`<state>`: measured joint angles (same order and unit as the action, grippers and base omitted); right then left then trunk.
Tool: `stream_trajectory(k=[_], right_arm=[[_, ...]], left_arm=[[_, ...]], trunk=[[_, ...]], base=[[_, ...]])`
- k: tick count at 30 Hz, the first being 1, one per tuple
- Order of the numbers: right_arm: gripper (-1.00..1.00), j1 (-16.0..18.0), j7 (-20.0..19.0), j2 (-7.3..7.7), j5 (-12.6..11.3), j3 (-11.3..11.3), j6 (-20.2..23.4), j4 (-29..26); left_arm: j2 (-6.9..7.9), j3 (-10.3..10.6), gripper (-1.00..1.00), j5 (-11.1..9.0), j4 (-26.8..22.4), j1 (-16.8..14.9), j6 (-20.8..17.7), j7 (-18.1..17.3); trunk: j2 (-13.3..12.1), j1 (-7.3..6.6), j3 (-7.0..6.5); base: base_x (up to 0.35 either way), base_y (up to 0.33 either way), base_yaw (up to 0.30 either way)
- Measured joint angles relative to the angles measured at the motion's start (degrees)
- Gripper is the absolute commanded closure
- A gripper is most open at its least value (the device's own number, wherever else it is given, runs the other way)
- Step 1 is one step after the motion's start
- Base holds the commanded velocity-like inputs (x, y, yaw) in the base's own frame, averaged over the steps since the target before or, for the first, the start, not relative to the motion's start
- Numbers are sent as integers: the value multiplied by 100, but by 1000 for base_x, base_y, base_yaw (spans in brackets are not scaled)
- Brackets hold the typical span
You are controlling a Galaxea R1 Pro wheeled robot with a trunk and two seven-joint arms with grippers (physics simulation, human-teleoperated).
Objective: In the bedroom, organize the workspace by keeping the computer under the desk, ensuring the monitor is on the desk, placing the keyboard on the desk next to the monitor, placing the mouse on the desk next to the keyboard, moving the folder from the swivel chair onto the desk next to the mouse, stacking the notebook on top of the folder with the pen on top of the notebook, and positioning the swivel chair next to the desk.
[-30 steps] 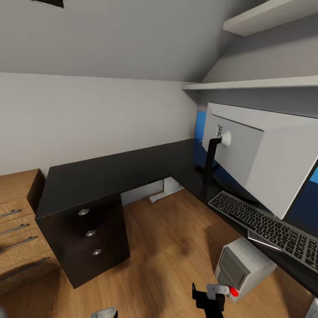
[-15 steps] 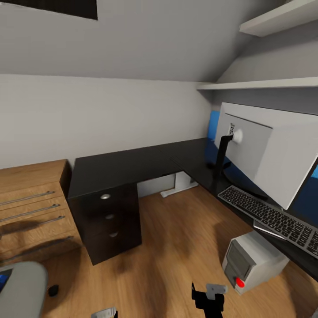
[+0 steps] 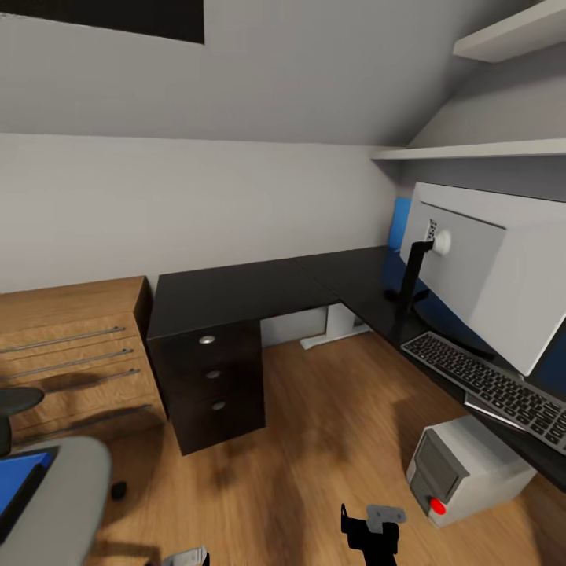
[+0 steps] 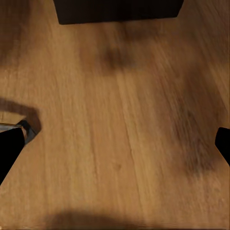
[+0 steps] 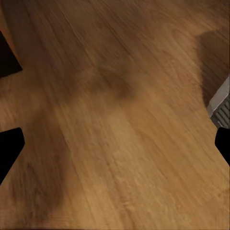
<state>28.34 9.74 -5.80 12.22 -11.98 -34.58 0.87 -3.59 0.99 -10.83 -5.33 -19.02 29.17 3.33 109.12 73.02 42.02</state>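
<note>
The black-topped desk (image 3: 236, 292) runs along the wall and turns down the right side. On its right wing stands the monitor (image 3: 491, 271), pale back towards me, with the keyboard (image 3: 495, 384) in front of it. The grey computer (image 3: 465, 470) sits on the floor under that wing. At lower left is the swivel chair (image 3: 67, 503) with the blue folder (image 3: 16, 481) on its seat. A small black rounded thing (image 3: 118, 490) lies beside the chair; mouse or castor, I cannot tell. Notebook and pen are out of view. My left gripper (image 4: 115, 143) and right gripper (image 5: 115, 148) hang open over bare floor.
A low light-wood cabinet (image 3: 75, 354) with long metal handles stands left of the desk's black drawers (image 3: 212, 377). Wall shelves (image 3: 472, 149) hang above the right wing. Wooden floor (image 3: 314, 448) lies open between the drawers and the computer.
The head view has swung left, so everything has shifted right in the picture. The swivel chair with the folder has come into view at lower left. Nothing itself has moved.
</note>
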Motion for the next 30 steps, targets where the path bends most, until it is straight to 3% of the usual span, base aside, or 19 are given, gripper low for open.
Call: stream_trajectory(k=[20, 30], right_arm=[[-100, 0, 7, 12, -7, -8, -16, 0], [-100, 0, 8, 18, -9, -7, -23, -2]], left_arm=[[0, 2, -100, 0, 0, 0, -10, -9], [-6, 9, -100, 11, 1, -1, -8, -45]], trunk=[[0, 2, 0], [-79, -44, -35]], base=[[-183, -249, 277], [-63, -59, 237]])
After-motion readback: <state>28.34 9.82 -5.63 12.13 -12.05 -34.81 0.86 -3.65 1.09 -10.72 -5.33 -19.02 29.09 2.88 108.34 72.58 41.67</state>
